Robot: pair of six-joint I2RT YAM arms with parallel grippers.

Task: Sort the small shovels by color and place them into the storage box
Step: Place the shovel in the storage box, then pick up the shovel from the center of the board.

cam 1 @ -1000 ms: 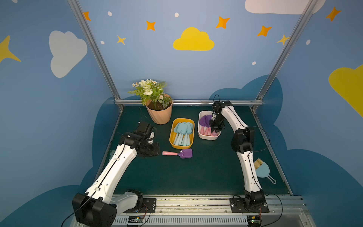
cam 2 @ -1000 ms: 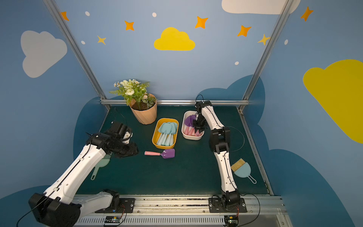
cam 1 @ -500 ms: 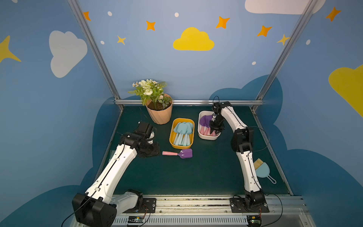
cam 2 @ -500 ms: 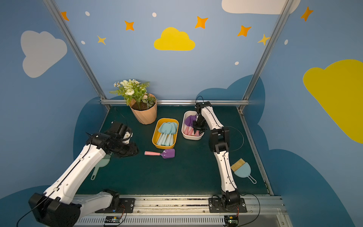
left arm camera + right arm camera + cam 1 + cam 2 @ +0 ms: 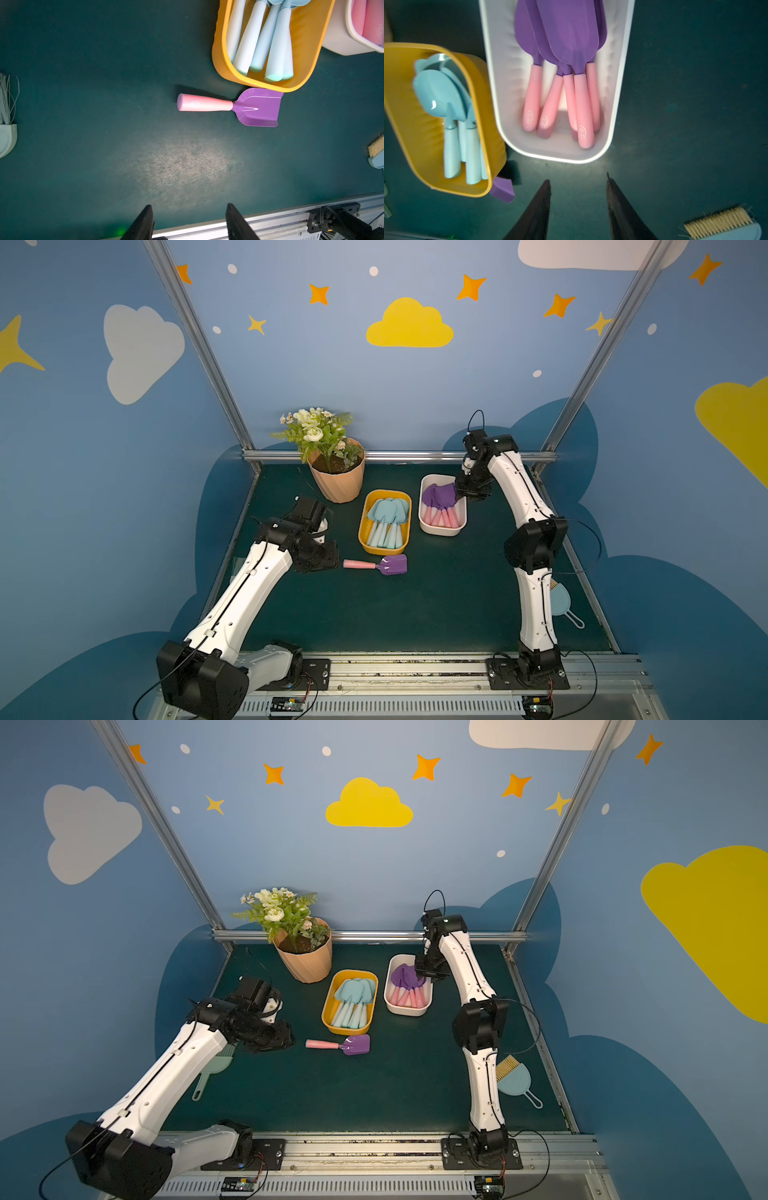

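One purple shovel with a pink handle (image 5: 376,565) (image 5: 228,106) lies flat on the green mat, its blade next to the yellow box (image 5: 362,526). That box holds several light blue shovels (image 5: 388,516). The white box (image 5: 442,532) (image 5: 617,104) holds several purple shovels (image 5: 566,41), handles toward the front. My left gripper (image 5: 188,206) hovers open and empty, just left of the loose shovel's handle end (image 5: 328,562). My right gripper (image 5: 578,177) is open and empty at the far right corner of the white box (image 5: 467,489).
A potted plant (image 5: 337,479) stands at the back left. A blue hand brush with tan bristles (image 5: 513,1073) lies by the right arm. A mint brush (image 5: 216,1065) lies under the left arm. A metal rail (image 5: 395,664) runs along the front edge.
The right gripper's jaws have opened over the white box. The left arm and the loose purple shovel have not moved.
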